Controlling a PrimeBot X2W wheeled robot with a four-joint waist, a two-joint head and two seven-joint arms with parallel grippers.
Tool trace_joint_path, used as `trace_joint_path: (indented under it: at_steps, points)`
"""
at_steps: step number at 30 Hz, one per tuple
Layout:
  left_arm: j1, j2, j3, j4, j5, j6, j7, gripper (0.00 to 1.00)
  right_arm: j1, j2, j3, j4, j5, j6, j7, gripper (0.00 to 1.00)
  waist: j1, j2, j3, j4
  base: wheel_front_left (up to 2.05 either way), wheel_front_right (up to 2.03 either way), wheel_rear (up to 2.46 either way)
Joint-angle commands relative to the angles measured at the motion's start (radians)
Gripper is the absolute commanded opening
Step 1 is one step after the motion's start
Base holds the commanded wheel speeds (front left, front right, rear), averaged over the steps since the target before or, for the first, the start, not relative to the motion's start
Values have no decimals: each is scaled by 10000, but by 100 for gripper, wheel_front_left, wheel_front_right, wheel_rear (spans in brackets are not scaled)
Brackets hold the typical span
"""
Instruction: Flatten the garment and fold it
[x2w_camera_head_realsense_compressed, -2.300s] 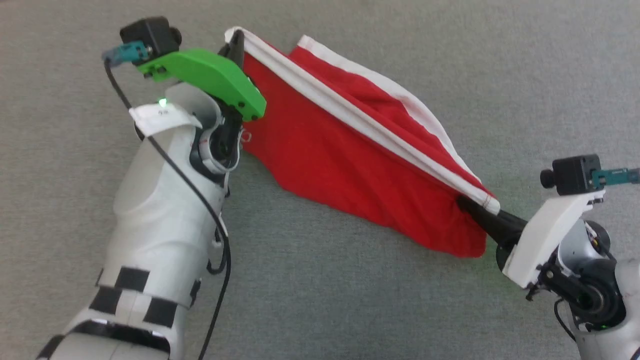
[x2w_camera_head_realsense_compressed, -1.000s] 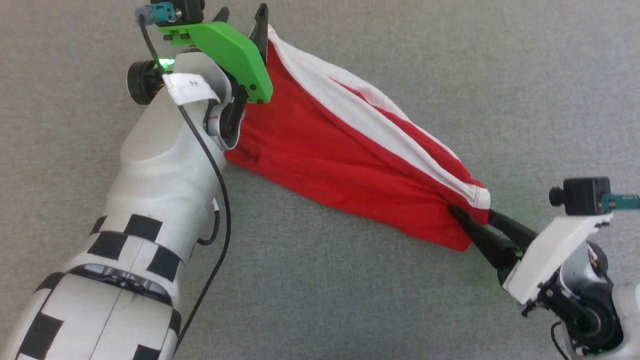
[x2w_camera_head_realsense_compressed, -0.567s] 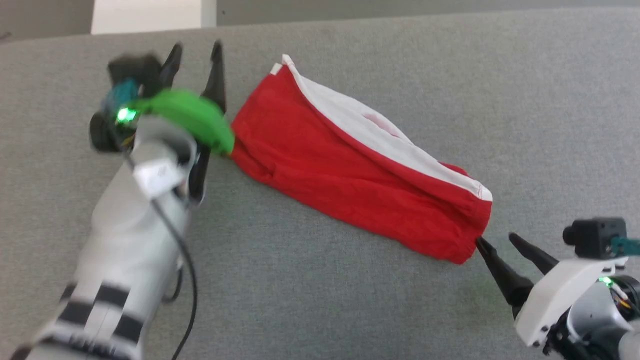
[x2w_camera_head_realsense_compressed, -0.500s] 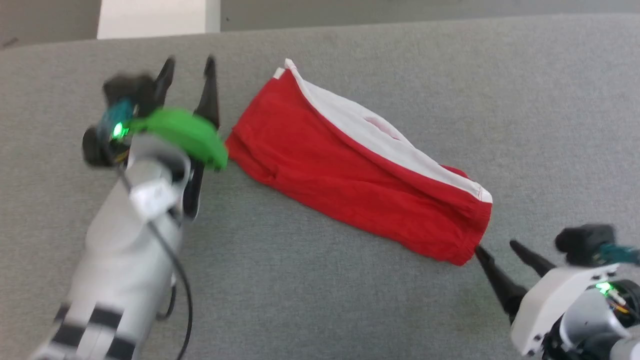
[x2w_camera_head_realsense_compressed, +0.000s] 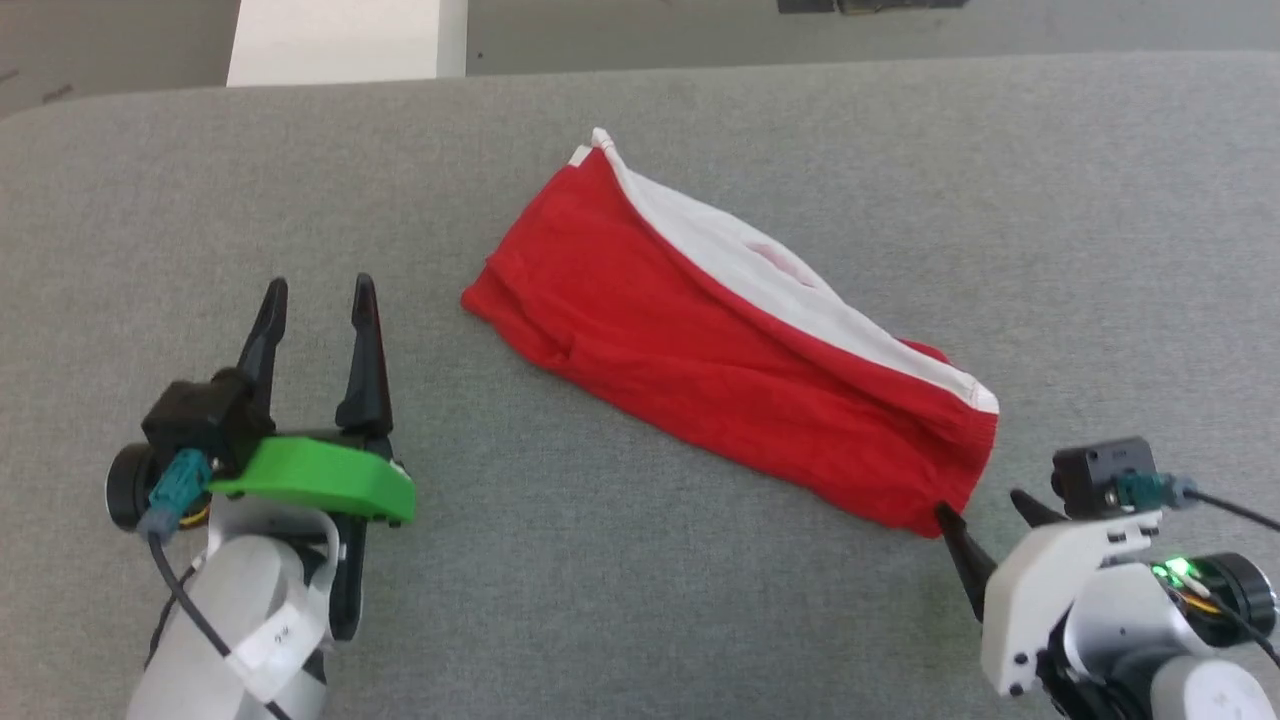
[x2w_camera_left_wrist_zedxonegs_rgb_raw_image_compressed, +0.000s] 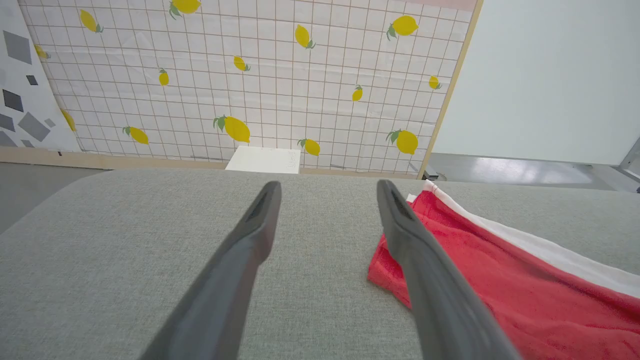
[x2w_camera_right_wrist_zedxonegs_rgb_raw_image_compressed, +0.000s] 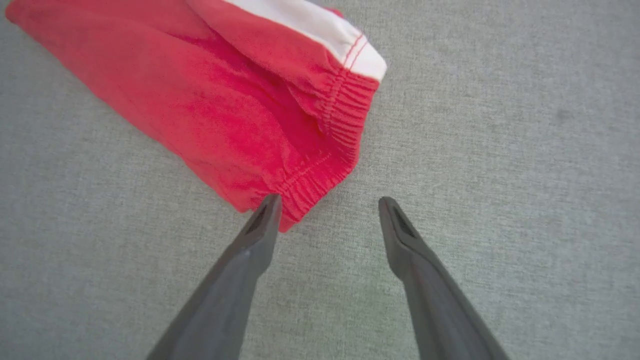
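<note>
Padded grey surface (x2w_camera_head_realsense_compressed: 640, 600), garment (x2w_camera_head_realsense_compressed: 720, 370) the only item on it. The garment lies near the middle as one long strip on a diagonal, from a far hem corner (x2w_camera_head_realsense_compressed: 598, 140) toward our left down to a gathered end near our right. It appears doubled along its length, red on top, with a white band (x2w_camera_head_realsense_compressed: 780, 280) showing along the far edge. Shallow wrinkles run along the near edge. The left gripper (x2w_camera_head_realsense_compressed: 319, 285) rests well apart from the strip on our left, jaws spread and nothing between them. In its wrist view the cloth's near-left end sits just beside one finger. The right gripper (x2w_camera_head_realsense_compressed: 978, 503) is likewise spread and empty, at the gathered end. In its wrist view one fingertip (x2w_camera_right_wrist_zedxonegs_rgb_raw_image_compressed: 270, 202) sits at the corner of the elastic waistband (x2w_camera_right_wrist_zedxonegs_rgb_raw_image_compressed: 345, 130); we cannot tell whether it touches. Judgement: the lengthwise fold looks laid, and we are between grasps, with the crosswise fold not yet made. The next move calls for closing on one end through all stacked layers, not the top ply alone. That end then goes over toward the other, edges matched, with the wrinkles smoothed first if they persist.
</note>
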Motion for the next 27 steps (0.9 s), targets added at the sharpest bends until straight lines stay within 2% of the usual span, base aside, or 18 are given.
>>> trace_joint_path:
  at_steps: [1,12,17,18,19,20,27]
  points:
    - [200,-14,89,-135,83,38,-36,100,-252,28,13,180,179,-13,-50,100,0,0,137,126,0,0,0]
    - [225,-487,78,-438,278,-193,-37,100,-1196,32,378,1569,105,-13,-162,100,0,0,610,558,0,0,0]
    - [188,-714,46,-305,381,-408,-37,100,-1497,33,711,2188,-168,-13,188,100,0,0,774,721,0,0,0]
    - [186,-735,52,-280,390,-430,-37,100,-1510,33,744,2233,-207,-13,277,96,0,0,780,735,0,0,0]
    - [177,-759,61,-253,407,-454,-37,100,-1531,33,757,2247,-209,-13,329,26,0,0,787,750,0,0,0]
    - [177,-774,64,-216,410,-476,-37,100,-1550,33,769,2229,-222,-13,353,0,0,0,789,755,0,0,0]
    - [95,-820,20,70,387,-652,55,100,-1627,33,576,1806,-180,-13,344,0,0,0,700,641,0,0,0]
